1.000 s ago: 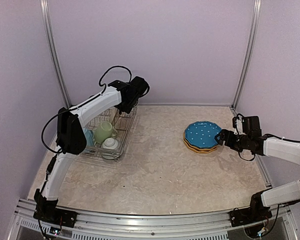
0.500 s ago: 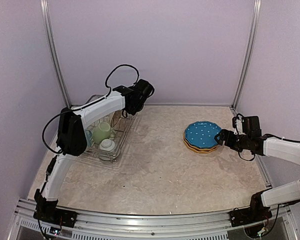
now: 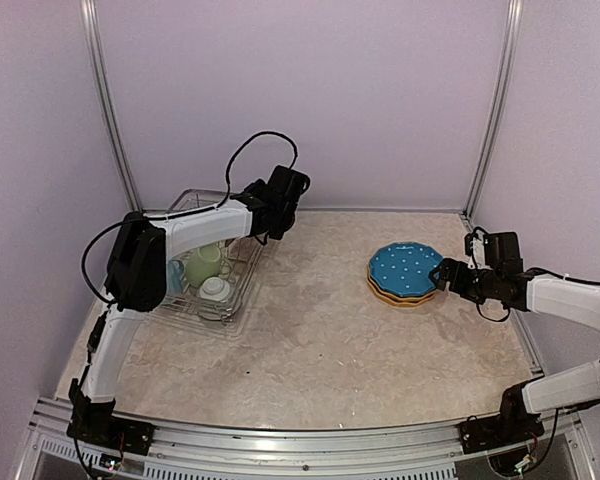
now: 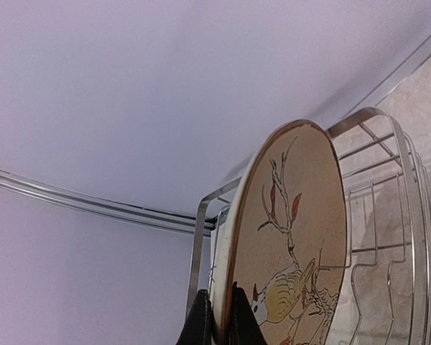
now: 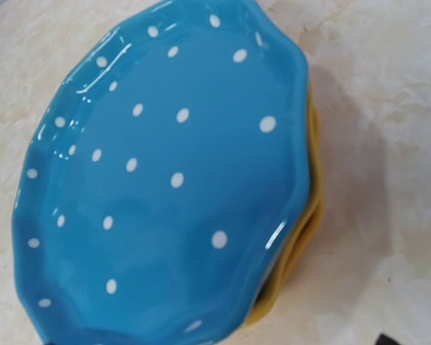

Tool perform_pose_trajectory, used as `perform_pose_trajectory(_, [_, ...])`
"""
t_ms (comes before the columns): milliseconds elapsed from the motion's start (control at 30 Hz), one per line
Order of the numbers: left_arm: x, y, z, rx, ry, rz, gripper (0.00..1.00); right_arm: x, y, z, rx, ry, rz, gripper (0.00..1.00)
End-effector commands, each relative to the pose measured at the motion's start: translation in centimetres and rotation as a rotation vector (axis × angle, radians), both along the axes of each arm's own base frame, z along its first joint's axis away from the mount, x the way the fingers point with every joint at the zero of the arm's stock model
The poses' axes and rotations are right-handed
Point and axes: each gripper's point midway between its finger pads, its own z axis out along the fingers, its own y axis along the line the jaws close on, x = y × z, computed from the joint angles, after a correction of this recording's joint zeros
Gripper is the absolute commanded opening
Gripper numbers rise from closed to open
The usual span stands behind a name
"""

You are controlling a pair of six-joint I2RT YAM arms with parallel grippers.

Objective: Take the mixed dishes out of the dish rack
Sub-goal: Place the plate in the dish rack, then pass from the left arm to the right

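Observation:
The silver wire dish rack (image 3: 242, 297) stands at the left. It holds a light green mug (image 3: 206, 264), a small white cup (image 3: 217, 290) and a light blue cup (image 3: 175, 276). My left gripper (image 3: 271, 222) is above the rack's far right corner. In the left wrist view it (image 4: 221, 325) is shut on the rim of the cream plate (image 4: 302, 244), painted with a bird and branch and held upright above the rack wires (image 4: 406, 215). The blue dotted plate (image 3: 405, 268) lies on the yellow plates (image 3: 392, 297). My right gripper (image 3: 443, 275) is open at its right edge.
The blue plate (image 5: 158, 187) fills the right wrist view, with the yellow plates' rims (image 5: 302, 244) showing under it on the marbled tabletop (image 5: 388, 144). Lilac walls and metal corner posts (image 3: 492, 110) enclose the table.
My left gripper has risen and swung right, away from the rack's inside, with the cream plate in it. The right arm and the plate stack have not moved.

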Motion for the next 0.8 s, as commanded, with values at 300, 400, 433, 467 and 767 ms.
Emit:
perform_pose_trajectory(300, [-1.8, 2.4, 15.9, 0.042, -0.404, 0.113, 0.0, 0.0, 0.4, 0.1, -0.008, -0.006, 0.015, 0.93])
perform_pose_trajectory(400, [-2.0, 2.5, 15.8, 0.06, -0.401, 0.124, 0.0, 0.0, 0.5, 0.2, -0.006, -0.008, 0.019, 0.93])
perform_pose_trajectory(433, [-2.1, 2.3, 15.6, 0.064, -0.395, 0.117, 0.0, 0.0, 0.5, 0.1, -0.005, -0.005, 0.02, 0.93])
perform_pose_trajectory(467, [-2.2, 2.2, 15.4, 0.067, -0.39, 0.114, 0.0, 0.0, 0.5, 0.0, -0.005, -0.005, 0.019, 0.93])
perform_pose_trajectory(767, [-3.5, 1.4, 15.9, 0.022, -0.366, 0.053, 0.0, 0.1, 0.6, 0.0, -0.001, -0.005, 0.022, 0.93])
